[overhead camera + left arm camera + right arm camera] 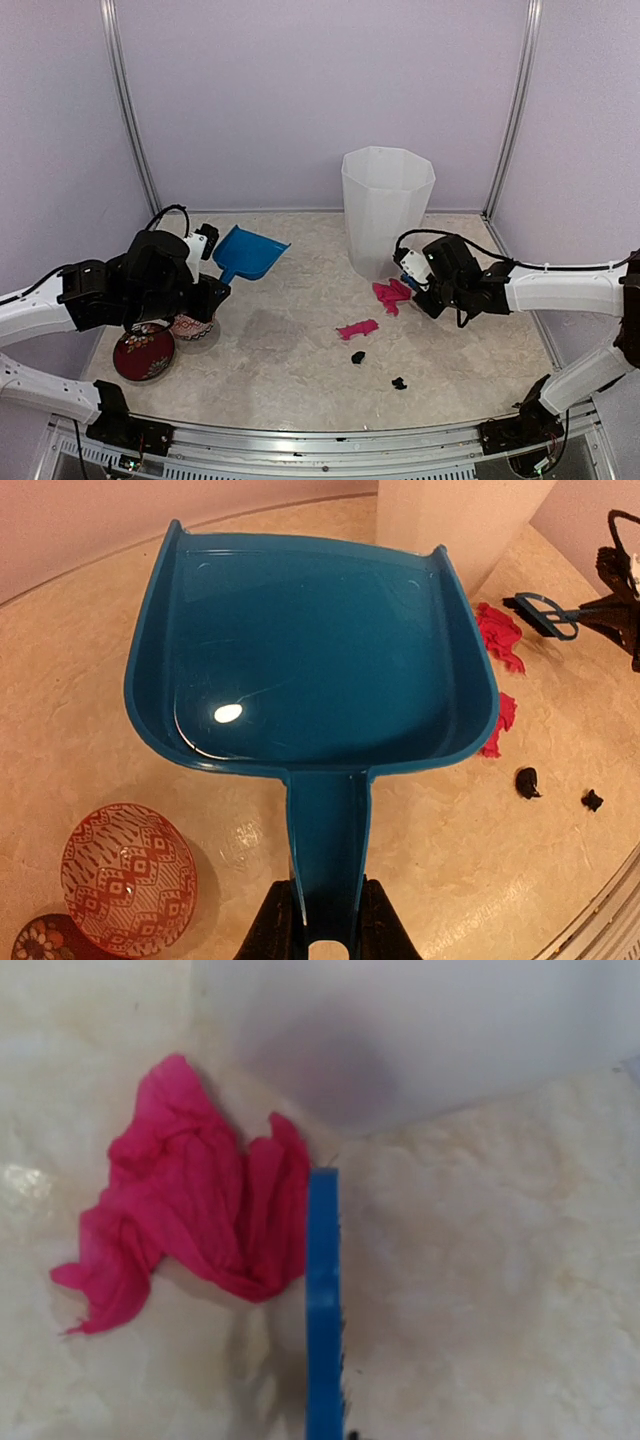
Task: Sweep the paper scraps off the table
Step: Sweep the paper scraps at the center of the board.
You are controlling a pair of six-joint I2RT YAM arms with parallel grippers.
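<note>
At the near side of the worktop [290,385] lie two black paper scraps [358,357], a little apart, with a small pink scrap [357,328] just beyond them. At the near left stand a dark red patterned dish [145,353] and a red-printed glass bowl [128,878], side by side. Above them the left hand [325,925] is clenched on the handle of the blue dustpan [310,660], with a finger pressed against each side and the pan's wide end pointing away from the arm. Farther in on the right, the right hand [415,285] is closed on a blue brush [322,1300], whose edge touches a larger crumpled pink scrap [190,1200] lying on the worktop. That scrap sits close to the foot of the white faceted bin [387,210], which stands upright farthest back.
</note>
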